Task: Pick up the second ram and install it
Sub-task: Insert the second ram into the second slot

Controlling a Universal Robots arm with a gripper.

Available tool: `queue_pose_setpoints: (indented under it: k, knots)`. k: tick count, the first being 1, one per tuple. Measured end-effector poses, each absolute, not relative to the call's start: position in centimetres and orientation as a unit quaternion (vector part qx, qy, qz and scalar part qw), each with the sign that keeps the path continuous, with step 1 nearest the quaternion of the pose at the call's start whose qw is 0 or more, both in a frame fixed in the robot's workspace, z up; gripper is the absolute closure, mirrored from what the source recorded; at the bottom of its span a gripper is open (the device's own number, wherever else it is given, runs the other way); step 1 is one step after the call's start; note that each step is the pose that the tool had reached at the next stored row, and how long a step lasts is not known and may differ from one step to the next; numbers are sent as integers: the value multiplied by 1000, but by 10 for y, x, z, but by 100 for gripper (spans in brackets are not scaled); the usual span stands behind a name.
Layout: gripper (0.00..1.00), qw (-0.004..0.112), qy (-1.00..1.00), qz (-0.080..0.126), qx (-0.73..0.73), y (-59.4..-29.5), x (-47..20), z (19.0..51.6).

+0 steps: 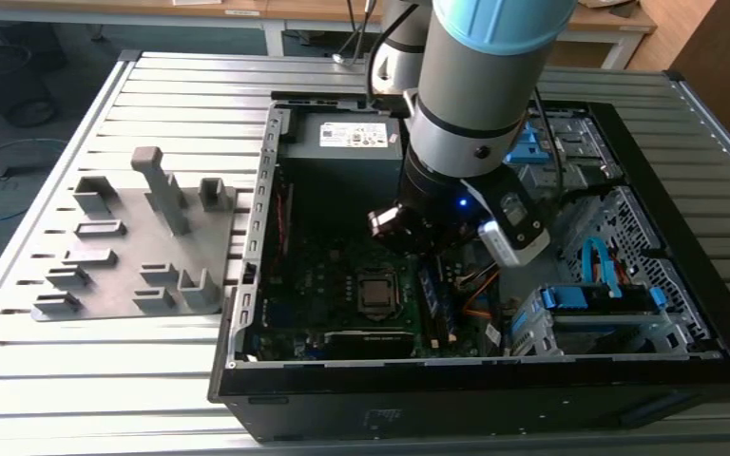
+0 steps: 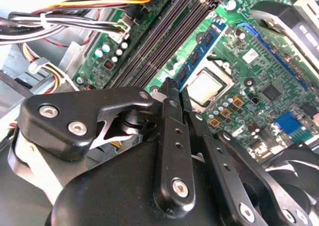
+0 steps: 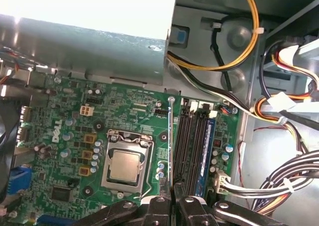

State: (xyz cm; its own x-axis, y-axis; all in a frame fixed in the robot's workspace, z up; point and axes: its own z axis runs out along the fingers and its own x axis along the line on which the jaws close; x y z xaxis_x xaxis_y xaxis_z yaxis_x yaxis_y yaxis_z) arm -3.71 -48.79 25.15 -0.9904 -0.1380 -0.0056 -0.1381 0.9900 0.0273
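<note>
You're mid-install: your gripper point(image 2: 177, 94) is pinching the ram point(image 2: 202, 54) around its middle, holding it just above the board between the CPU point(image 2: 207, 86) and the slots point(image 2: 159, 42), so I judge it needs lining up over a free slot before pressing down.

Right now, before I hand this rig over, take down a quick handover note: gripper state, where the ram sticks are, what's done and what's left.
Gripper: shut on the second ram, which sticks out past its fingertips; the first wrist view shows the stick edge-on.
Where: inside the open computer case, held over the motherboard, between the processor and the memory slots.
Done: the second ram is picked up. Another stick already sits in the slot farthest from the processor.
Left: the second ram is not in a slot yet, so the install itself is outstanding.
</note>
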Motion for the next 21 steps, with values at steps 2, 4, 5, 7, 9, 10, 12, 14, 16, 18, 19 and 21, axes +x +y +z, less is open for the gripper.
queue_pose_setpoints:
  k: [2,4,5,7,9,10,12,14,16,18,19,21]
  knots:
    - [86,2,998,14,-63,-488,-37,252]
    - [86,2,998,14,-57,-488,-37,252]
    - [86,2,998,14,-54,-488,-37,252]
    - [86,2,999,14,-48,-488,-37,252]
    - [86,2,999,13,-42,-488,-37,251]
    - [86,2,999,13,-39,-488,-37,251]
    - [86,2,999,13,-34,-488,-37,251]
    - [86,2,1000,13,-28,-488,-37,251]
    - [86,2,1000,13,-23,-488,-37,251]
    - [86,3,1000,13,-17,-488,-37,251]
    - [86,3,1000,13,-15,-488,-37,251]
    - [86,3,1000,13,-10,-488,-37,251]
